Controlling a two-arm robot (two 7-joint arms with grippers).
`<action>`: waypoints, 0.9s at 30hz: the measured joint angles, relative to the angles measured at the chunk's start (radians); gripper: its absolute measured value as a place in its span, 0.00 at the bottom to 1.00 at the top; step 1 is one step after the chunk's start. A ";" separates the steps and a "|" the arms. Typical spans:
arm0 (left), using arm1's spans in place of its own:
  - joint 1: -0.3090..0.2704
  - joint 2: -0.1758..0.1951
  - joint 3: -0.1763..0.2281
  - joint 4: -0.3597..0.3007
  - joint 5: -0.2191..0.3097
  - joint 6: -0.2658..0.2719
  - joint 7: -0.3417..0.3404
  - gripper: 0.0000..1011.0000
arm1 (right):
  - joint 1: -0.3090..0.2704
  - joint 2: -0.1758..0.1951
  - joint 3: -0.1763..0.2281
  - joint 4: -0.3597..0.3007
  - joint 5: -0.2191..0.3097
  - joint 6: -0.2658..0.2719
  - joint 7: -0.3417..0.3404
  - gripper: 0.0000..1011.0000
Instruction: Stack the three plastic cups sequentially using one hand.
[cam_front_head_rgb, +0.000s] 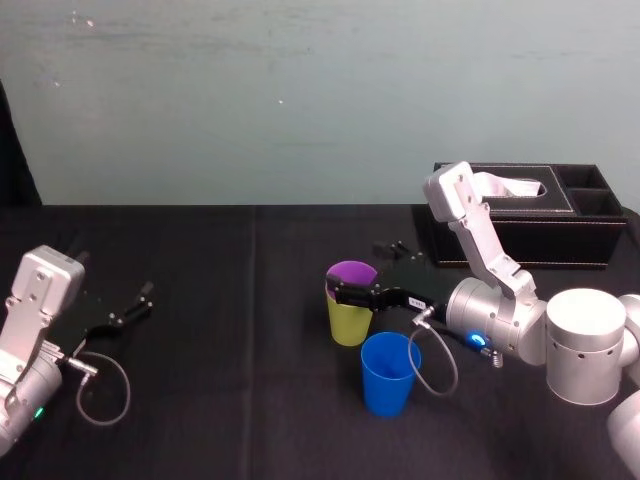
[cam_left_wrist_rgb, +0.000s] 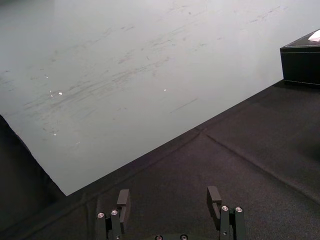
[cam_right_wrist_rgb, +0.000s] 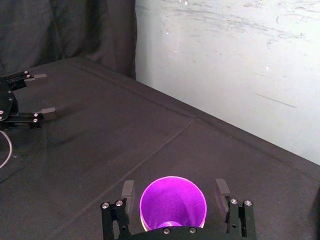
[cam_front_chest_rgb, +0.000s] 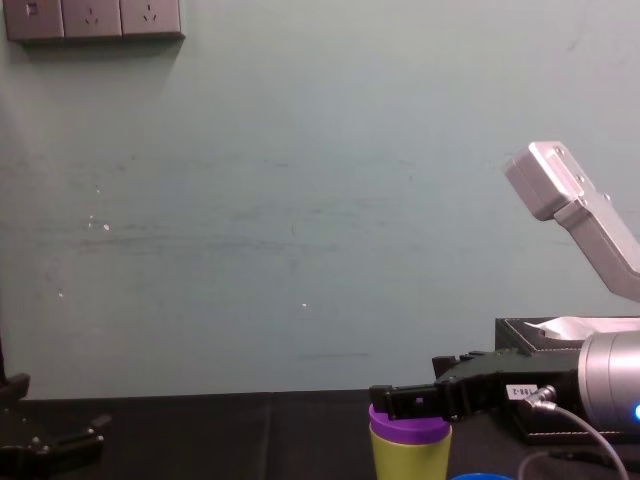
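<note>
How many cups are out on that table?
3. The purple cup is nested in the yellow-green cup, between the open fingers of the right hand; the blue cup stands alone just in front of them. The left hand rests far left.

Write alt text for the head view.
The right gripper, jaws open, straddles the purple cup nested in the yellow-green cup; the blue cup stands alone beside them. The left gripper is parked open at left.

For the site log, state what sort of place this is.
Probably a robotics test bench: black-clothed table against a bare pale wall; the right gripper around the purple cup nested in the yellow-green cup; left gripper parked at left.
</note>
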 joint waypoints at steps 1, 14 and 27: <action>0.000 0.000 0.000 0.000 0.000 0.000 0.000 0.99 | 0.000 0.000 0.000 0.000 0.000 0.000 0.000 0.99; 0.000 0.000 0.000 0.000 0.000 0.000 0.000 0.99 | -0.037 0.022 0.027 -0.071 0.009 -0.007 -0.012 0.99; 0.000 0.000 0.000 0.000 0.000 0.000 0.000 0.99 | -0.200 0.135 0.125 -0.306 0.088 0.018 -0.024 0.99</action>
